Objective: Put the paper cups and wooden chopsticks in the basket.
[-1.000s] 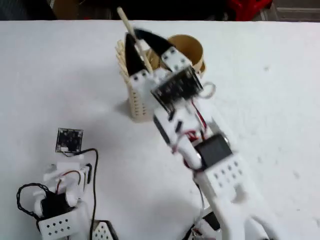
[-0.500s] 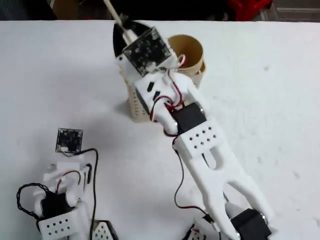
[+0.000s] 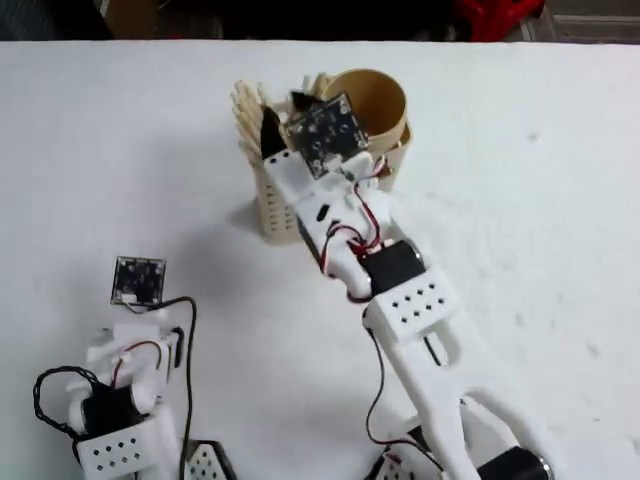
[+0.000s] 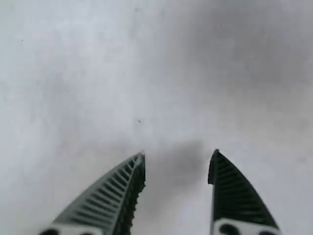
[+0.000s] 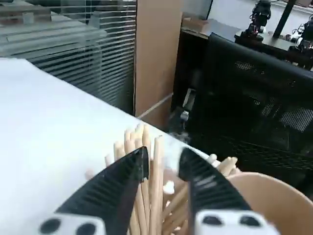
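Observation:
A cream perforated basket (image 3: 268,210) stands at the table's far middle with several wooden chopsticks (image 3: 246,112) upright in it. Tan paper cups (image 3: 378,98) sit inside it on the right. My right gripper (image 3: 285,115) hangs directly over the chopstick tops, open. In the right wrist view its fingertips (image 5: 164,154) straddle one chopstick (image 5: 157,171) of the bundle, with gaps on both sides, and a cup's rim (image 5: 259,188) lies beside them. My left gripper (image 4: 178,154) is open above bare white table.
The left arm (image 3: 120,400) sits folded at the near left corner, its camera board (image 3: 138,280) facing up. The right arm (image 3: 420,320) stretches diagonally from the near right edge to the basket. White tabletop (image 3: 540,200) spreads on both sides.
My right gripper held one chopstick high over the basket, then came down onto the bundle. That chopstick no longer sticks up past the gripper. The left arm has not moved.

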`<move>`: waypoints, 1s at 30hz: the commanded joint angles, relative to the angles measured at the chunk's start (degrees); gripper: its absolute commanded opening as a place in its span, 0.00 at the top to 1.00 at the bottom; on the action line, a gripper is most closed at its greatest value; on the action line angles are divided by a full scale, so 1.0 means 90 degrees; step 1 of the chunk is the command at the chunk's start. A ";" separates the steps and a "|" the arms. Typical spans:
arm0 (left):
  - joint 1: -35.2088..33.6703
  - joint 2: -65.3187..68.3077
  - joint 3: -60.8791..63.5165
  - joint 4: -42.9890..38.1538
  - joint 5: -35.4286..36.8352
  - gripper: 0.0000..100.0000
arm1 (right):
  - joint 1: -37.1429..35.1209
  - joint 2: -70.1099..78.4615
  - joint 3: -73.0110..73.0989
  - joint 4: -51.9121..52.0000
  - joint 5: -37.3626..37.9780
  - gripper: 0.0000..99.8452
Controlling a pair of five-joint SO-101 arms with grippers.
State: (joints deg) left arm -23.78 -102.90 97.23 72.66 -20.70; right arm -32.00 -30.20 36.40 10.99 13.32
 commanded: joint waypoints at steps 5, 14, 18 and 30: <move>-0.0034 -0.0024 -0.0020 0.0020 -0.0020 0.78 | 0.0200 -0.1314 0.1172 0.0435 0.1094 0.98; -0.0034 -0.0024 -0.0020 0.0020 -0.0020 0.78 | 0.1079 -0.5192 0.4073 0.2252 0.1133 0.98; -0.0034 -0.0024 -0.0020 0.0020 -0.0020 0.78 | 0.1675 -0.6989 0.5001 0.2994 0.1133 0.98; -0.0034 -0.0024 -0.0020 0.0020 -0.0020 0.78 | 0.2994 -0.7976 0.6740 0.4342 0.1123 0.98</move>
State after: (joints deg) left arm -23.78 -102.90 97.23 72.66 -20.70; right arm -8.35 -100.62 95.56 49.49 22.81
